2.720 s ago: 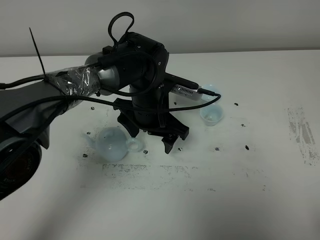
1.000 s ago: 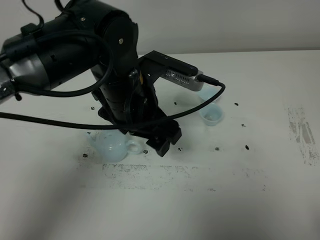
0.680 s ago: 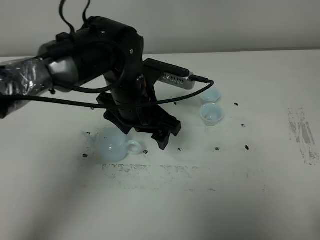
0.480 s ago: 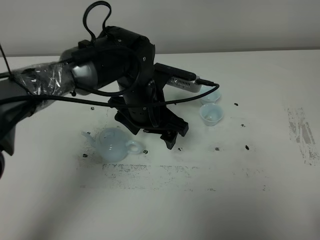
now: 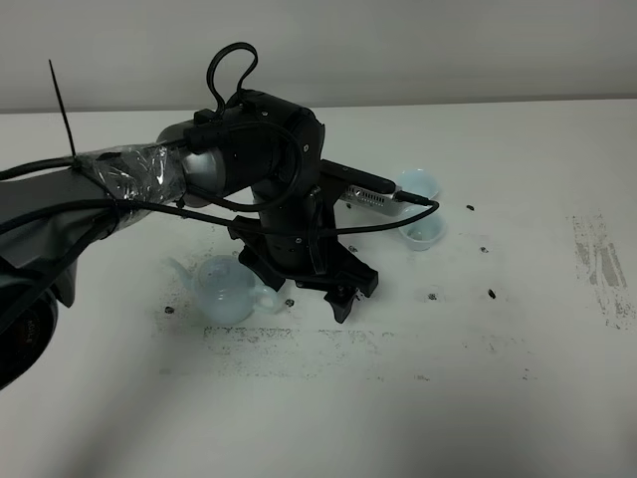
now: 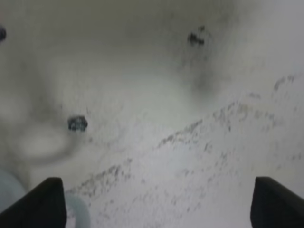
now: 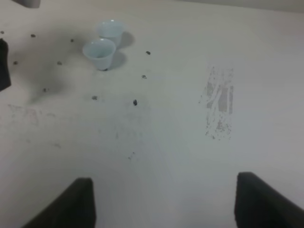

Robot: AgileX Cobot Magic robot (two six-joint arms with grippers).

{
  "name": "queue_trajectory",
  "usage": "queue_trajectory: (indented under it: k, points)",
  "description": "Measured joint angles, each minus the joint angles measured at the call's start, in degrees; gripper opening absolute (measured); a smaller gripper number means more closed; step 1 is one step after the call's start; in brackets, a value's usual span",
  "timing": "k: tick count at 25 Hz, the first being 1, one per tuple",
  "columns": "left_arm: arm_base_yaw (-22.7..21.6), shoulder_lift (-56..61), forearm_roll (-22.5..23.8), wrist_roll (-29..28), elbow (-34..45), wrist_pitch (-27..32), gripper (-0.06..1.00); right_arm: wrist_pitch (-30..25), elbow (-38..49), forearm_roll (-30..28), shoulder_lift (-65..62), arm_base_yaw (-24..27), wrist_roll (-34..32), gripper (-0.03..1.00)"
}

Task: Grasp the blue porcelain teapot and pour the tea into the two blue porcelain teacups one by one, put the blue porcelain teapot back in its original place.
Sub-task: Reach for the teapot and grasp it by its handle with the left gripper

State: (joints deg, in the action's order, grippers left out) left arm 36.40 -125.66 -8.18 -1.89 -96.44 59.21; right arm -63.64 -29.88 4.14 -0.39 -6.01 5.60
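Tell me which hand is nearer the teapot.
Left. The left hand hangs open just beside the teapot, by its handle. The right hand is far off, on the other side of the cups.

Soft, flat light is washing over the white table [image 5: 518, 398] in the high view, and the dark left arm [image 5: 261, 169] is casting a broad, faint shadow on the surface beneath it and off to the left. The left wrist view is coming through badly blurred, grey smudges swimming everywhere. The right wrist view is looking dimmer and slightly soft, and the fingertips [image 7: 69, 204] of the right gripper [image 7: 164, 202] are sitting dark and out of focus.
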Motion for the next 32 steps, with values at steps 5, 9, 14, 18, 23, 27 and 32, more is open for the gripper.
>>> queue_trajectory:
  k: [5,9,14,18,23,27,32]
  points:
    - [0.0,0.0,0.0,2.23,0.0,4.04,0.75,0.0,0.0,0.0,0.0,0.0,0.0,0.59]
    - [0.0,0.0,0.0,3.75,0.0,6.49,0.75,0.0,0.0,0.0,0.0,0.0,0.0,0.59]
    - [0.0,0.0,2.06,4.14,0.0,9.11,0.75,0.0,0.0,0.0,0.0,0.0,0.0,0.59]
    - [0.07,0.0,4.37,4.69,0.0,9.11,0.75,0.0,0.0,0.0,0.0,0.0,0.0,0.59]
    - [0.07,0.0,5.02,5.35,0.0,9.11,0.75,0.0,0.0,0.0,0.0,0.0,0.0,0.59]
    - [0.07,0.0,4.74,6.28,0.0,9.11,0.75,0.0,0.0,0.0,0.0,0.0,0.0,0.59]
    - [0.07,0.0,0.13,7.7,-0.23,7.95,0.75,0.0,0.0,0.0,0.0,0.0,0.0,0.59]
